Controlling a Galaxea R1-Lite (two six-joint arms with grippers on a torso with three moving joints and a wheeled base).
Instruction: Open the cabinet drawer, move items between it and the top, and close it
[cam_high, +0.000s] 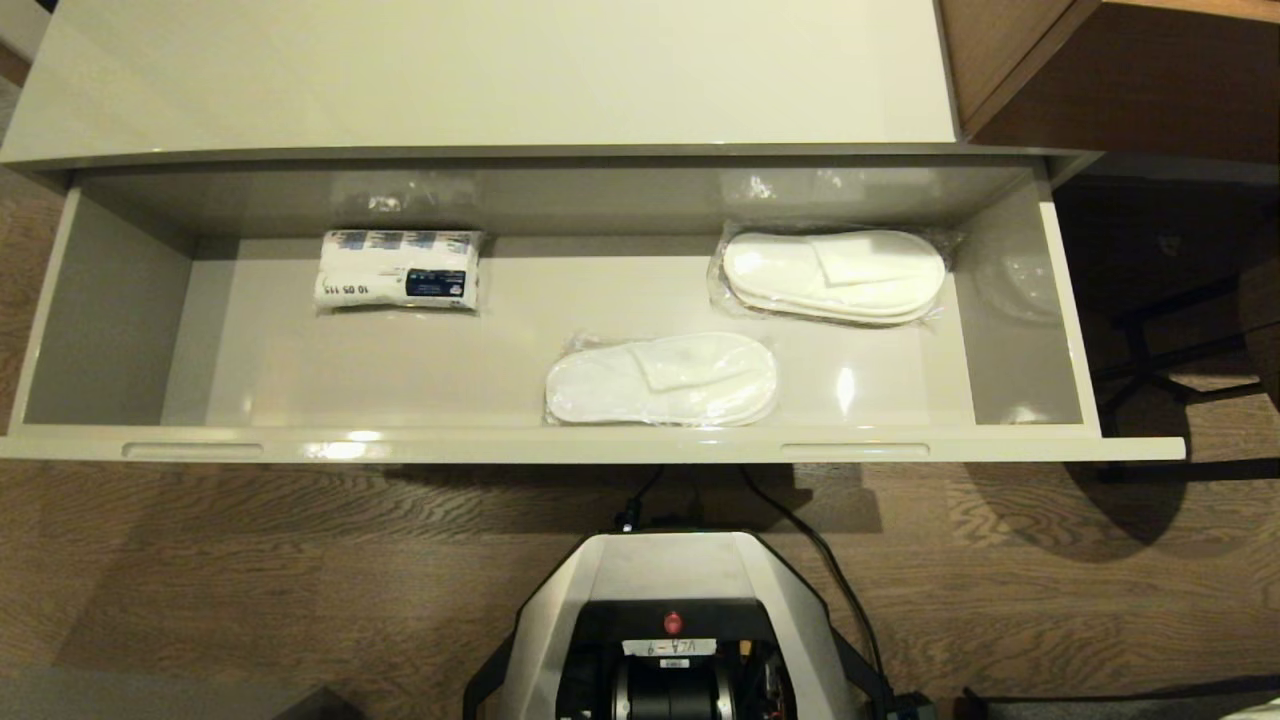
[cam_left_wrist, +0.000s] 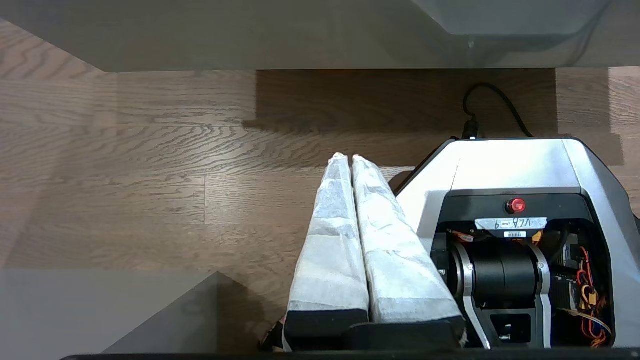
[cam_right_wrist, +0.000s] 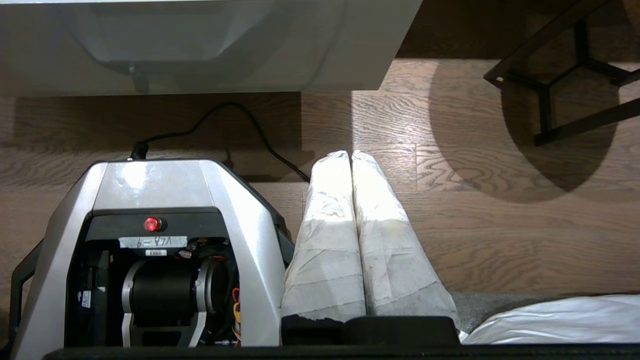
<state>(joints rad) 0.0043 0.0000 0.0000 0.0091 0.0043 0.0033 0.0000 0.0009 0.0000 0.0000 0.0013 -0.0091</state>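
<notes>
1. The drawer (cam_high: 100, 300) stands open across the middle of the head view, below the top (cam_high: 500, 70).
2. It holds a wrapped roll (cam_high: 398, 270) at upper left, one slipper pair (cam_high: 662, 380) at lower centre and another slipper pair (cam_high: 833, 275) at upper right.
3. Left end effector (cam_left_wrist: 346, 159) and right end effector (cam_right_wrist: 350, 154) are closed, empty, over the floor (cam_high: 200, 580) beside the base (cam_high: 660, 570).
4. Roll and slippers lie lengthwise along the drawer.

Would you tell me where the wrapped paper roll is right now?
In the head view, the paper roll lies inside the open drawer, left of centre against the back wall, well left of both slipper pairs.
</notes>
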